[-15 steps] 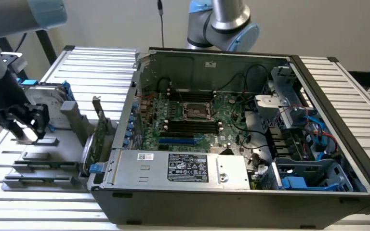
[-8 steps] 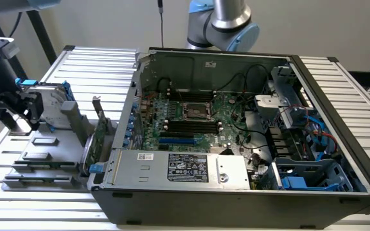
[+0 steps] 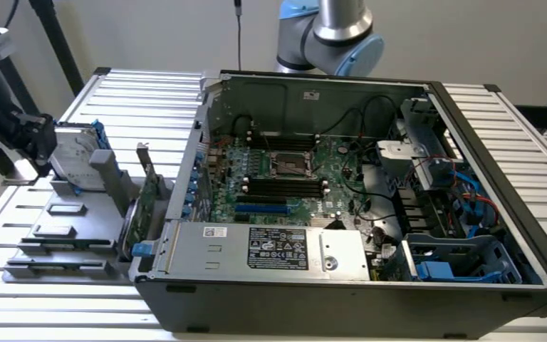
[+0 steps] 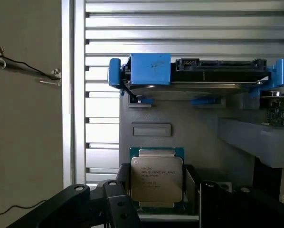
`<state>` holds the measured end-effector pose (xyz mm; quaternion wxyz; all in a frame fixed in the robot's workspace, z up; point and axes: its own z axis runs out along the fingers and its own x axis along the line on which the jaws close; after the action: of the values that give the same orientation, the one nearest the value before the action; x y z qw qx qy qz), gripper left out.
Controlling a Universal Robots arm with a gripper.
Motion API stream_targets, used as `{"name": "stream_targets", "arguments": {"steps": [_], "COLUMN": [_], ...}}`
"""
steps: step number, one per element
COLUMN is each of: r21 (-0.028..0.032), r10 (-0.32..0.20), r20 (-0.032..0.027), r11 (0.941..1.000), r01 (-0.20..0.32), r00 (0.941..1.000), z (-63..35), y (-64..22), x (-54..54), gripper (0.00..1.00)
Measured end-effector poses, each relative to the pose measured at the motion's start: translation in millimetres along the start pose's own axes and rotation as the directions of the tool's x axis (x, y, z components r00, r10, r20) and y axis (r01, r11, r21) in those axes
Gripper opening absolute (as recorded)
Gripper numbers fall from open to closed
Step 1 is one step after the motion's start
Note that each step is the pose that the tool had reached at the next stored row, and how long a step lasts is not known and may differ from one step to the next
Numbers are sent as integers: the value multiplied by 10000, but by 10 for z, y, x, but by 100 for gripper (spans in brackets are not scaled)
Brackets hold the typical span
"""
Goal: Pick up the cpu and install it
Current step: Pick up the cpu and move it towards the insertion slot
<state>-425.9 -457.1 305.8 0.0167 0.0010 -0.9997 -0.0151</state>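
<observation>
The cpu [image 4: 156,178] is a small square chip with a dull silver top and a green rim, held flat above a grey parts holder [image 4: 203,137]. In the wrist view it shows between the two black fingers [image 4: 117,202], which grip it on either side. My gripper [image 4: 161,209] is closed on the cpu and holds it. In the exterior view the gripper [image 3: 22,139] hangs at the far left above the holder [image 3: 26,267], holding the cpu [image 3: 53,230]. The motherboard socket [image 3: 288,165] sits in the open computer case.
A silver hard drive with blue brackets [image 4: 199,71] stands on edge at the holder's far end, past a small slot. An expansion card [image 3: 145,189] stands between holder and case [image 3: 350,292]. The slatted table's edge [image 4: 68,95] is close by. The power supply box [image 3: 264,249] fills the case's front.
</observation>
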Motion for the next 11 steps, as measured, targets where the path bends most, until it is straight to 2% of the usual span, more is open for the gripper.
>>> {"name": "stream_targets", "arguments": {"steps": [6, 9, 11], "r21": [4, -1, -5], "r10": [-127, -152, -157], "r20": [-8, -32, -48], "r11": [9999, 9999, 9999], "r01": [127, 152, 157], "r00": [9999, 9999, 9999], "z": [-277, -411, -465], "y": [8, 12, 13], "x": [-95, -202, -290], "gripper": [55, 55, 55]}}
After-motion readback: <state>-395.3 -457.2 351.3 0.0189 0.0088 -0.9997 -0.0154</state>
